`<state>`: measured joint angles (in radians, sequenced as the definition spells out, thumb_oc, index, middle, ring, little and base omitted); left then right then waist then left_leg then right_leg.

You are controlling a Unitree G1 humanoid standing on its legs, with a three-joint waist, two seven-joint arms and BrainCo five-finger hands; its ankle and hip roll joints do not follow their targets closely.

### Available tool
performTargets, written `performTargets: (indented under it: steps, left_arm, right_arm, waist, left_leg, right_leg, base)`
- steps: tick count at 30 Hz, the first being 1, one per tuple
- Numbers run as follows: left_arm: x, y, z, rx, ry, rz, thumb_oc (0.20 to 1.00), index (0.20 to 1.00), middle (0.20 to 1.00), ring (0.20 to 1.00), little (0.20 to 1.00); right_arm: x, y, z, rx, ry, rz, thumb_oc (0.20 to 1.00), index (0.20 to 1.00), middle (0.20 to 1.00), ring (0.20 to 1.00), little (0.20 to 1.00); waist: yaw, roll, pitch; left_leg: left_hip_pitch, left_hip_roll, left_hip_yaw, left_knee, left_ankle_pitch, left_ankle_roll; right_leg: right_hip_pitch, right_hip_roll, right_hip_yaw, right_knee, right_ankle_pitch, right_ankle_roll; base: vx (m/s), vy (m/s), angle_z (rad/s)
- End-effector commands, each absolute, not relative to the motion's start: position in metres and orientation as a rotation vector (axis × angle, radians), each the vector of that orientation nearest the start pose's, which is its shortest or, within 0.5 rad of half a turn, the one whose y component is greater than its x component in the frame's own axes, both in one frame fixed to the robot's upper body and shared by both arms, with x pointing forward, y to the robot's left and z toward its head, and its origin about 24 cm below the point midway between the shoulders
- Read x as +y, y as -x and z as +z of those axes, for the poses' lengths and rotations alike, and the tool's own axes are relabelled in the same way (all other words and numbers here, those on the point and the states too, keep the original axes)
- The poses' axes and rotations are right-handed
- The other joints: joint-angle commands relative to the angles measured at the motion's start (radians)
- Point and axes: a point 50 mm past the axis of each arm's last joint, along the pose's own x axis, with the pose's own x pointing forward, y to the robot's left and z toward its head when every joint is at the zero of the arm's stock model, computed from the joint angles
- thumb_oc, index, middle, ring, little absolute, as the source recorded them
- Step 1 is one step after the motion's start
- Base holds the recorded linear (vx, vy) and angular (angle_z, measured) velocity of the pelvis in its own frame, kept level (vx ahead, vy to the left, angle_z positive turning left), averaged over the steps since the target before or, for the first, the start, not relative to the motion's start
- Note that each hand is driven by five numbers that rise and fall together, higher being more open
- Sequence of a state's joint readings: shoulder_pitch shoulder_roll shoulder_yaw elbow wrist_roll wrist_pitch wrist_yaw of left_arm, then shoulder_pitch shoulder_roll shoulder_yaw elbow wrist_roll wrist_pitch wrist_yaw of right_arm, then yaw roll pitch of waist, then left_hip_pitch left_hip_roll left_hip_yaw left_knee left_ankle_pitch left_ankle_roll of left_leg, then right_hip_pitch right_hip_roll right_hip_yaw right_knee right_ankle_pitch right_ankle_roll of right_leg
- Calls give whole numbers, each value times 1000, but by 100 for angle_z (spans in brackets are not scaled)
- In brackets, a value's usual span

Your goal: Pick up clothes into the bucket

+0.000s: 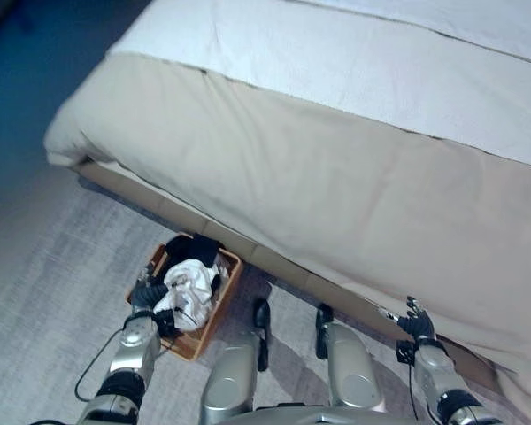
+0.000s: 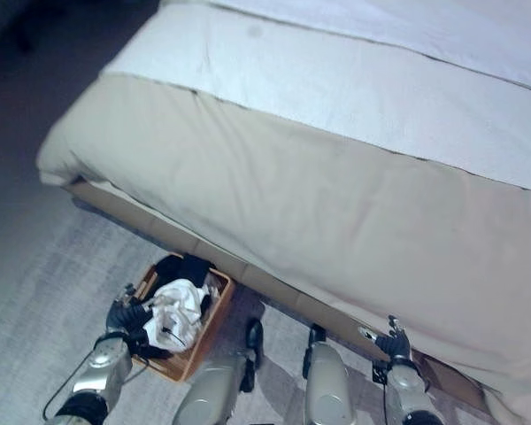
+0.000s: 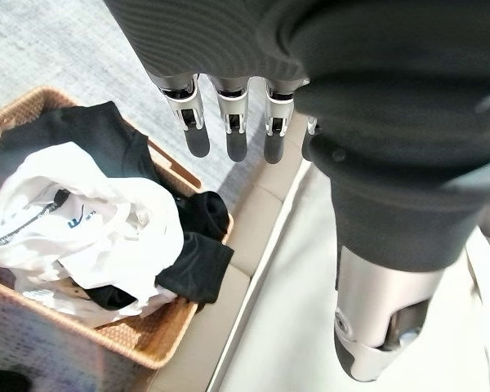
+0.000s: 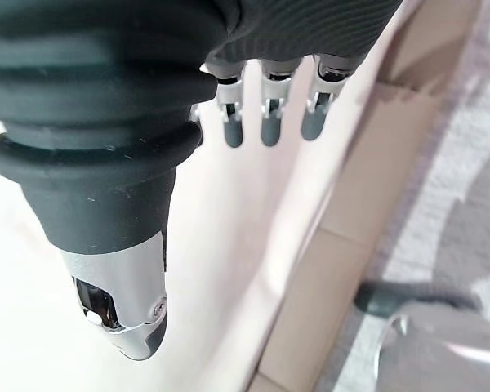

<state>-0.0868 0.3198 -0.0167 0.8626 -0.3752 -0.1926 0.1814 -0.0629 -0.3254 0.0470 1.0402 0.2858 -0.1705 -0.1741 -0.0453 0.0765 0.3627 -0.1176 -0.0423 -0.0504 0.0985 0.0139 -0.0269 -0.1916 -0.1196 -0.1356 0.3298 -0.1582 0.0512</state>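
I've got the head cameras looking down past the bed (image 1: 354, 168), beige cover hanging over the side, and the wicker basket (image 1: 214, 305) sits on the grey carpet (image 1: 44, 283) right at the foot of the bed frame. Clothes are in it: a crumpled white garment (image 3: 82, 224) on top, a black garment (image 3: 192, 245) underneath with a fold spilling over the rim on the bed side. My left hand (image 1: 147, 295) hangs at the near edge of the basket; in its wrist view the fingers (image 3: 233, 126) are straight and spread a little, thumb apart, nothing in them. My right hand (image 1: 416, 324) is well away on the other side, near the bed's lower edge, fingers (image 4: 269, 122) likewise relaxed and empty. I judge the load is essentially in, with that black fold the loose end. The risk I see: if I swing the left hand in to tuck it, I could catch the rim and tip or shove the light basket against the bed frame, or hook the white cloth and drag it back out. And if I leave the fold draped, it may pull more fabric over the edge when the basket is moved.
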Motion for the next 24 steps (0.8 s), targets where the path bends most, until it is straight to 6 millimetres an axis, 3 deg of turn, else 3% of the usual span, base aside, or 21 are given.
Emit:
performTargets:
  steps: [1, 4, 9, 10, 11, 15, 17, 20, 24]
  left_arm:
    - [265, -190, -94, 595, -7, 405, 1000, 1000, 1000, 1000, 1000]
    - [255, -173, -108, 670, -54, 359, 1000, 1000, 1000, 1000, 1000]
    - [239, -117, -145, 935, -42, 353, 1000, 1000, 1000, 1000, 1000]
    - [239, -117, -145, 935, -42, 353, 1000, 1000, 1000, 1000, 1000]
    - [230, -95, -156, 1038, -68, 317, 1000, 1000, 1000, 1000, 1000]
    - [207, -60, -170, 1176, 49, 315, 1000, 1000, 1000, 1000, 1000]
    - [204, -61, -170, 1176, 37, 282, 1000, 1000, 1000, 1000, 1000]
    - [204, -79, -165, 1117, -82, 125, 1000, 1000, 1000, 1000, 1000]
    - [209, -84, -163, 1103, -106, 95, 1000, 1000, 1000, 1000, 1000]
  right_arm:
    - [-282, -150, -116, 805, 144, -395, 1000, 1000, 1000, 1000, 1000]
    - [-279, -133, -126, 880, 139, -362, 1000, 1000, 1000, 1000, 1000]
    - [-274, -112, -138, 980, 160, -329, 1000, 1000, 1000, 1000, 1000]
    - [-274, -112, -138, 980, 160, -329, 1000, 1000, 1000, 1000, 1000]
    - [-270, -105, -142, 1019, 153, -324, 1000, 1000, 1000, 1000, 1000]
    - [-259, -87, -151, 1084, 120, -316, 1000, 1000, 1000, 1000, 1000]
    - [-257, -87, -152, 1084, 115, -313, 1000, 1000, 1000, 1000, 1000]
    - [-251, -83, -155, 1101, 117, -268, 1000, 1000, 1000, 1000, 1000]
    - [-250, -75, -157, 1141, 155, -216, 1000, 1000, 1000, 1000, 1000]
  waist:
    - [-9, -24, -98]
    - [-4, -35, -146]
    - [10, -58, -202]
    - [10, -58, -201]
    - [17, -65, -218]
    - [17, -71, -244]
    - [15, -73, -247]
    - [6, -79, -250]
    - [-1, -78, -255]
  left_leg:
    - [3, -11, -22, 8, -2, -20]
    - [51, -4, -15, 8, -15, -24]
    - [120, 11, 13, 8, -35, -33]
    - [122, 11, 13, 7, -35, -33]
    - [146, 15, 24, -4, -39, -31]
    - [206, 31, 38, -68, -30, -31]
    - [218, 35, 38, -75, -29, -31]
    - [234, 36, 42, -68, -40, -28]
    - [258, 39, 46, -84, -45, -28]
  right_leg:
    - [58, 0, 11, -113, 82, 27]
    - [123, 14, 16, -167, 88, 26]
    - [237, 29, 18, -285, 112, 29]
    - [240, 29, 18, -287, 113, 29]
    - [271, 33, 22, -313, 118, 29]
    - [326, 43, 7, -339, 117, 31]
    - [336, 44, 2, -341, 116, 32]
    - [349, 46, 3, -340, 113, 33]
    - [369, 47, 4, -349, 111, 34]
  base:
    - [93, -121, -4]
    - [91, -116, -7]
    - [80, -90, -12]
    - [76, -72, -19]
    - [77, -61, -12]
    - [82, -39, -2]
    - [64, -18, 5]
    - [25, -3, 2]
    - [28, 23, -4]
